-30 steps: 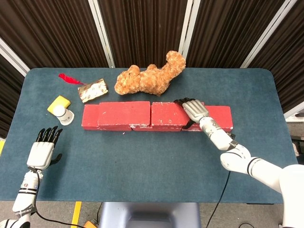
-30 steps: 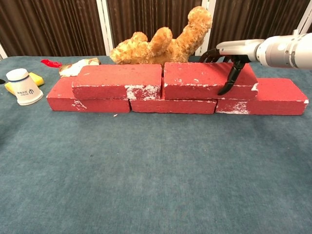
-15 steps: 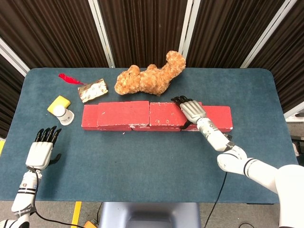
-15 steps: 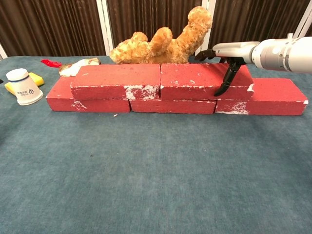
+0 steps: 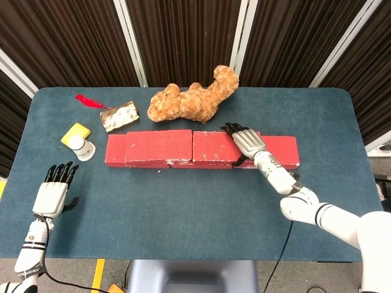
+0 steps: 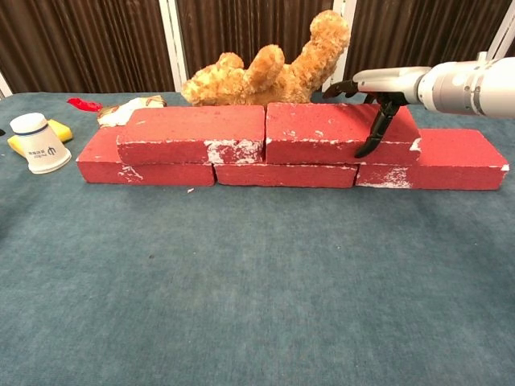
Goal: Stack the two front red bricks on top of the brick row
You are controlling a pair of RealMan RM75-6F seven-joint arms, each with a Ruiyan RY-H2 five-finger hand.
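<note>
Left hand (image 5: 54, 196) rests near the front left corner of the tabletop (image 5: 183, 195), fingers apart and holding nothing; it shows in the head view only.

Brick row (image 6: 290, 174) runs across the middle of the tabletop, parallel to the far edge. Both task bricks are on top of it: left upper brick (image 6: 193, 134) and right upper brick (image 6: 338, 133), end to end, with a thin seam between them.

Right hand (image 5: 246, 141) lies on the right end of the right upper brick, palm flat on top, a dark finger (image 6: 376, 133) hooked down the front face. It grips that brick.

Recommended handling of the step in hand (a judgement): seat the right upper brick square, front face in line with its neighbour, seam closed. Then spread the fingers before lifting straight up, so the brick is not dragged off the row.

Not verifiable:
- The far side of the bricks, and any fingers curled behind it, is hidden in the chest view.
- The right arm is cut off at the frame edge.
</note>
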